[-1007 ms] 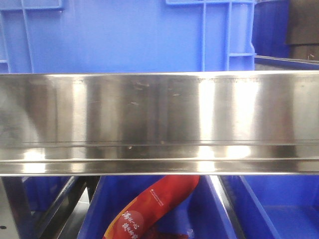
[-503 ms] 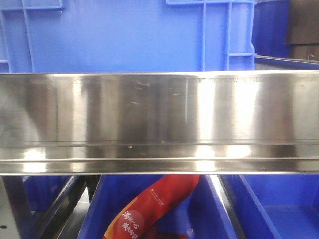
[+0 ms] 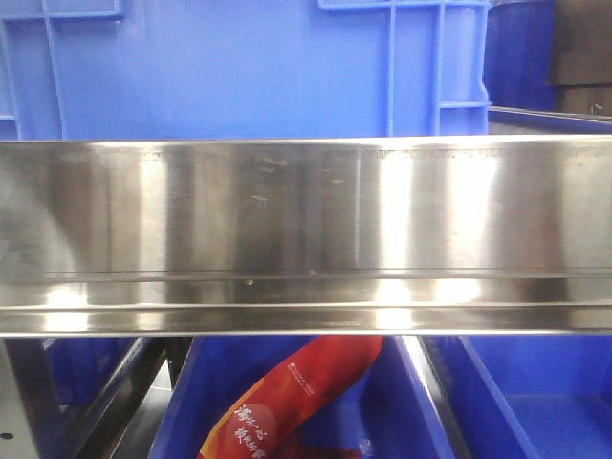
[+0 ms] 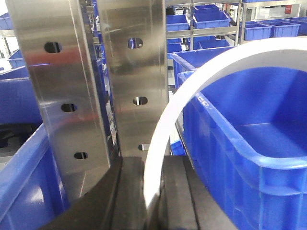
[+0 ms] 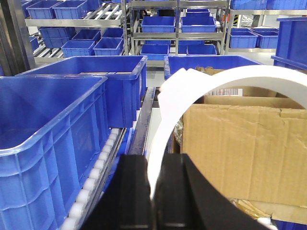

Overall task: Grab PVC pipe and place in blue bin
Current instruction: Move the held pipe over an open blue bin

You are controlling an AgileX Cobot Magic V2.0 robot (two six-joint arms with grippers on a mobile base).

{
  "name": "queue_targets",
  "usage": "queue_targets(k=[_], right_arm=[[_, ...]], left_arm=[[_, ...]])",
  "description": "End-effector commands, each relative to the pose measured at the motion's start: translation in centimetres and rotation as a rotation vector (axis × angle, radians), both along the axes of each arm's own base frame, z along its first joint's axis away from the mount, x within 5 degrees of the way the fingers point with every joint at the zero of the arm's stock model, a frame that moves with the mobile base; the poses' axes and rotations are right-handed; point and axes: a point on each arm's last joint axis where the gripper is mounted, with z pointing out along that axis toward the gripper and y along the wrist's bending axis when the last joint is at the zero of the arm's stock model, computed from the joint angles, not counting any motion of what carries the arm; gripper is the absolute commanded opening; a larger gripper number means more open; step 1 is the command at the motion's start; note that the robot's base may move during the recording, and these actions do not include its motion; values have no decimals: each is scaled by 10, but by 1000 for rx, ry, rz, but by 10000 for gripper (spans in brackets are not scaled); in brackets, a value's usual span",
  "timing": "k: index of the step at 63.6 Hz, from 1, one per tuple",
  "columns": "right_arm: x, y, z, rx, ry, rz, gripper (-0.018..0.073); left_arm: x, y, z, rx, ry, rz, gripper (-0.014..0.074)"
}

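In the left wrist view a thin white PVC pipe arcs up and to the right from between the black fingers of my left gripper, which is shut on it. A large blue bin stands just right of that gripper, under the arc. The right wrist view shows my right gripper shut on a white PVC pipe that curves up and right. Whether both arms hold one piece, I cannot tell. Neither gripper appears in the front view.
Perforated steel posts rise left of the left gripper. Beside the right gripper are a blue bin on a roller track and a cardboard box. A steel shelf beam fills the front view, with a red packet below.
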Motion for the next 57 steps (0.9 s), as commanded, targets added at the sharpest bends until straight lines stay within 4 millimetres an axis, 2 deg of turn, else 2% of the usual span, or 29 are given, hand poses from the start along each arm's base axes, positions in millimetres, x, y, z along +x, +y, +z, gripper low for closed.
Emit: queue_targets(k=[1,38,57], right_arm=[[-2,0,4,-13,-32,-5,-168],[-2,0,6,-16,-52,-8,-168],[-2,0,6,-16,-54,-8,-168]], left_arm=[[-1,0,3,-7,-32,-2,-111],[-1,0,3,-7,-34,-2,-111],[-1,0,10,-9,-113,-6,-111]])
